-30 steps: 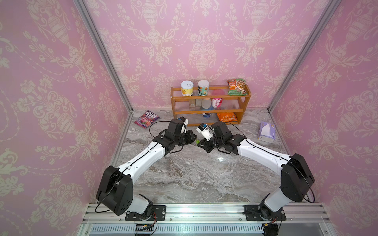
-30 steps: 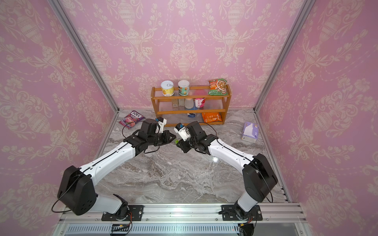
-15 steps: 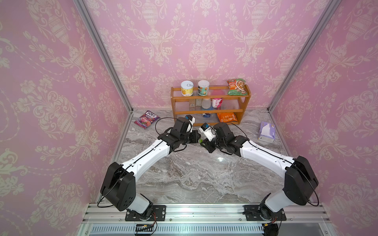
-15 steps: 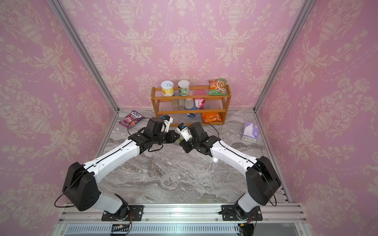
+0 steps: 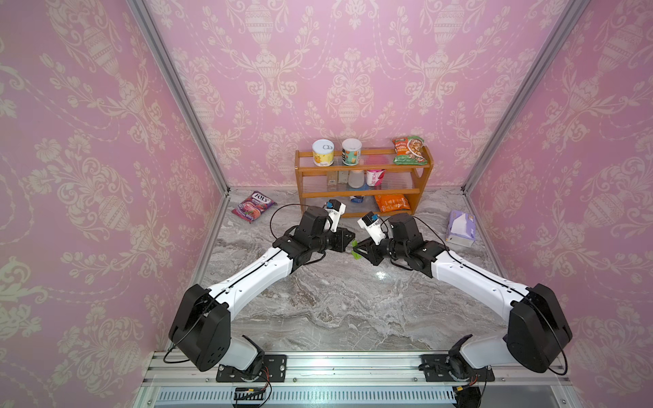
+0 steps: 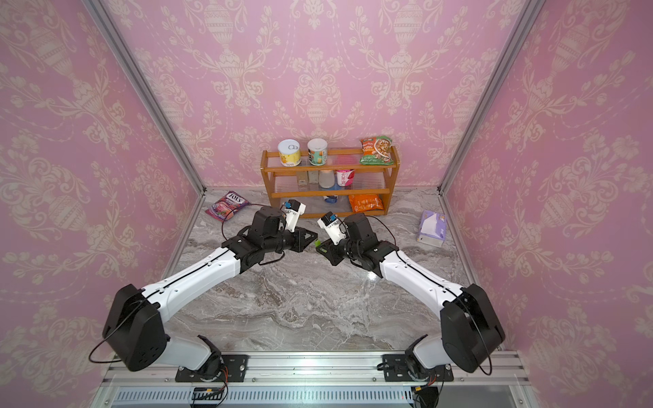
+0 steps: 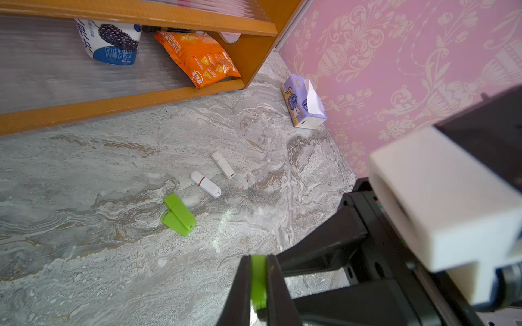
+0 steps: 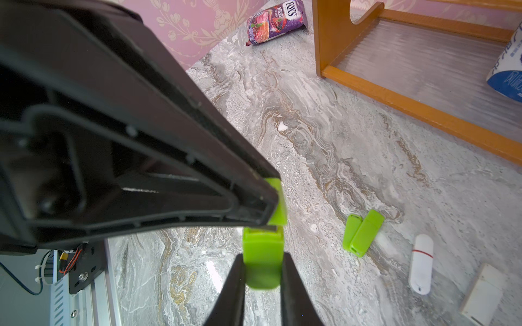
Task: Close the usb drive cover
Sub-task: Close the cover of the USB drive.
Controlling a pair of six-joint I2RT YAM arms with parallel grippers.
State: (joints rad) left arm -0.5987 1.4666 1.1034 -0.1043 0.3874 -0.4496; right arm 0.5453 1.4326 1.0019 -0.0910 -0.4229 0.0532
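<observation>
My right gripper (image 8: 262, 268) is shut on a lime-green usb drive (image 8: 263, 254) and holds it above the marble table. My left gripper (image 7: 258, 271) is shut on the matching green cover (image 7: 258, 282). In the right wrist view the cover (image 8: 276, 203) sticks out of the left fingertips and sits end to end against the drive's open end. I cannot tell how far it is seated. In both top views the two grippers meet tip to tip in front of the shelf, with green showing between them (image 5: 355, 247) (image 6: 319, 245).
On the table below lie two green drives side by side (image 7: 178, 214), a rounded white drive (image 7: 205, 184) and a square white one (image 7: 223, 165). A wooden shelf (image 5: 364, 194) stands at the back. A purple tissue pack (image 5: 459, 229) lies to the right and a candy bag (image 5: 253, 206) to the left.
The left arm has shifted slightly right, and the two tips are still close together. The right arm has moved right about as much. Both grips stay the same.
</observation>
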